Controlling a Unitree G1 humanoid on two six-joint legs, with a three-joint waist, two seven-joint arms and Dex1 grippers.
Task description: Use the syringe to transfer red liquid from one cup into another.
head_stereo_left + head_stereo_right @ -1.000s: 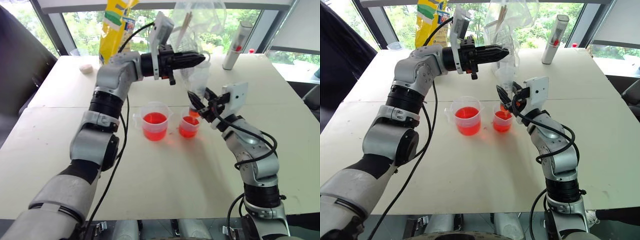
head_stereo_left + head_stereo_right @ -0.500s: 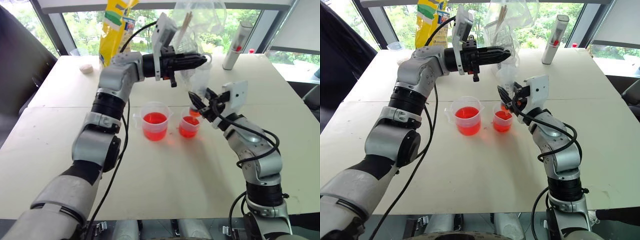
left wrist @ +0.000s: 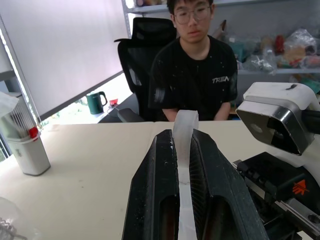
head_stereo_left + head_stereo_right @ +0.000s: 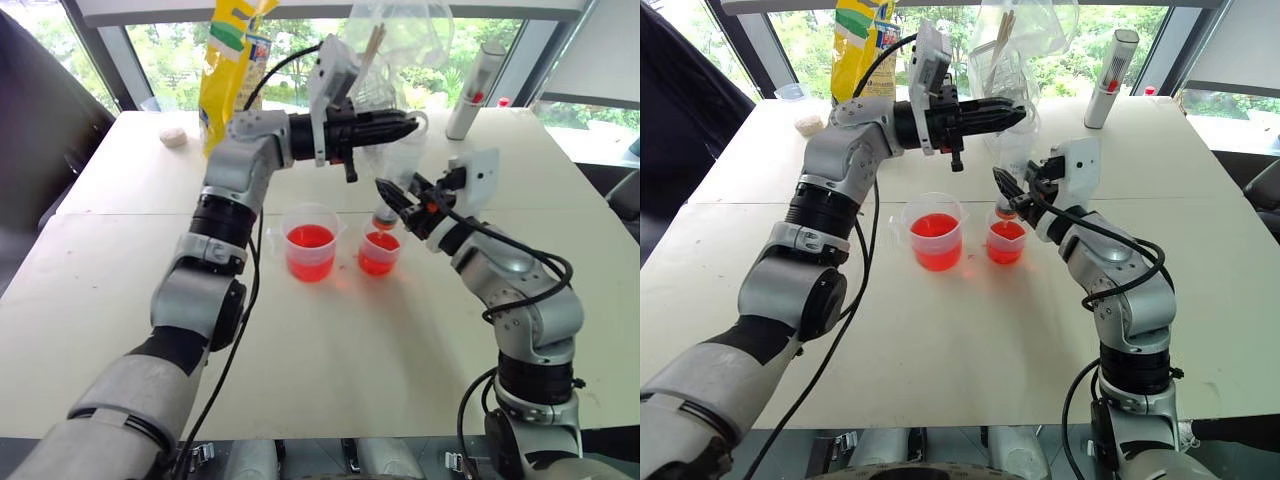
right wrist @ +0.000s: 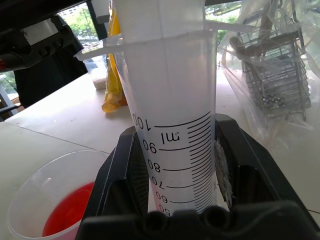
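Observation:
The syringe [image 4: 398, 165] stands upright with its reddish tip [image 4: 384, 221] just above the smaller clear cup [image 4: 377, 253], which holds red liquid. My right gripper [image 4: 393, 194] is shut on the graduated barrel [image 5: 175, 130] from the right. My left gripper [image 4: 411, 122] reaches in level from the left and is shut on the clear plunger top [image 3: 184, 142]. The larger handled beaker [image 4: 309, 241] stands left of the small cup, with red liquid [image 4: 934, 227] in it.
At the far edge of the white table [image 4: 330, 360] stand a yellow bag [image 4: 233, 55], a clear plastic bag with a wire rack [image 4: 395, 40] and a white-grey cylinder [image 4: 474, 92]. A small white lump [image 4: 173, 137] lies far left. A person [image 3: 197, 70] sits at the right end of the table.
My right wrist has tilted and its forearm has swung a little. The left wrist has rolled slightly. The syringe stays above the smaller cup with both grips unchanged.

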